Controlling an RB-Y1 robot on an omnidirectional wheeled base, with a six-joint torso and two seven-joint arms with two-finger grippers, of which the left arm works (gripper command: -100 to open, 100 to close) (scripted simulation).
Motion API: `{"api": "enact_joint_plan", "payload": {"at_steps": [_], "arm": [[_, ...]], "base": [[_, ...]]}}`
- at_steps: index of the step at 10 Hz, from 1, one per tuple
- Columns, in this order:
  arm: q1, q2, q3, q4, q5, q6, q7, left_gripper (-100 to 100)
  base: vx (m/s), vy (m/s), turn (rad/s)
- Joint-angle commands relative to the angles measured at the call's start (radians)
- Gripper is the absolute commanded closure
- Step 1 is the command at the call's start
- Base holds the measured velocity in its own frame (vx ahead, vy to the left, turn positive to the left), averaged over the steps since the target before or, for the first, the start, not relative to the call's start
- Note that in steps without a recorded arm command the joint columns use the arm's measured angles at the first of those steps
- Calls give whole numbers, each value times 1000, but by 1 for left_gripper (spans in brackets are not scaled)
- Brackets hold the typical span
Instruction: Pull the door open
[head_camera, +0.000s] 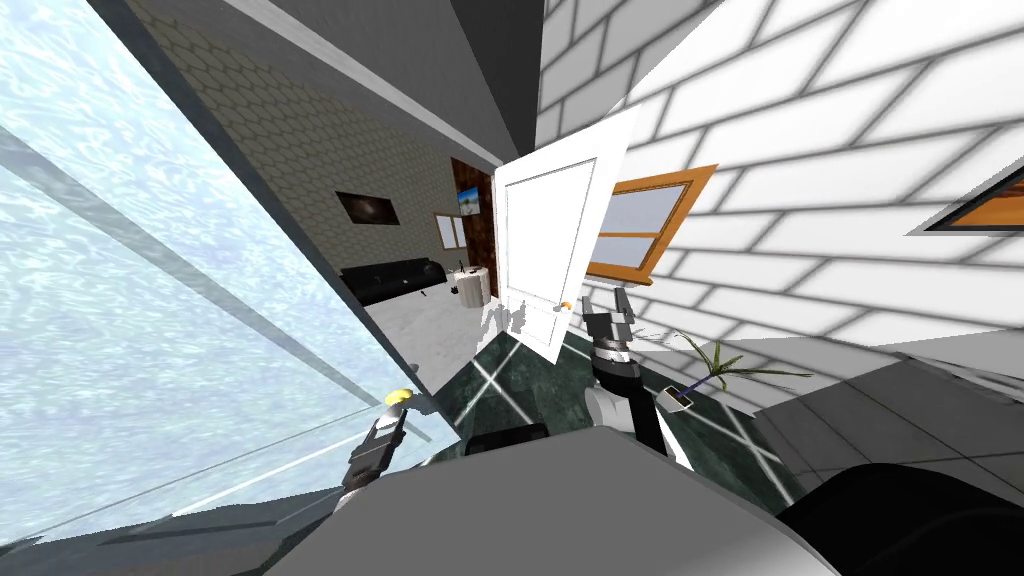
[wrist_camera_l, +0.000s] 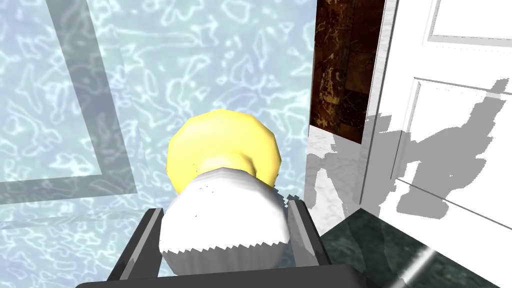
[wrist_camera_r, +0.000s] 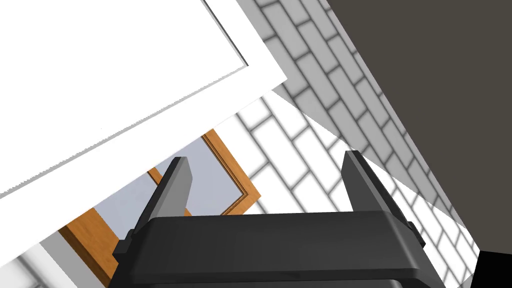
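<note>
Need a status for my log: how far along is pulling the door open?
Done: the left gripper is shut on the white neck of the yellow knob on the frosted glass door. In hand: that grip, ready for the pull. Left: the swing itself; how far this door stands from its frame I cannot tell. The right gripper is open and holds nothing, raised by the white door.

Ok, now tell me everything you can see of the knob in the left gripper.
The knob is two rounded, faceted parts, plain and matte: a white one and a wider yellow one beyond it. It sits before the pale blue, water-patterned glass door, near that door's edge; where it joins the glass is hidden. The left gripper is shut on it, fingers pressing the white part's sides, the yellow part past their tips.
</note>
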Motion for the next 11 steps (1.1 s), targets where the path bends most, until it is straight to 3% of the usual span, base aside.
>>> {"api": "enact_joint_plan", "payload": {"at_steps": [1,2,11], "arm": [[13,11,-14,6,-12,-28,21,100],[9,5,-10,2,-8,-13,10,100],[31,68,-50,65,-58,-129,93,100]], "base": [[-262,55,-100],[-115,28,-31],[-210,30,-123]]}}
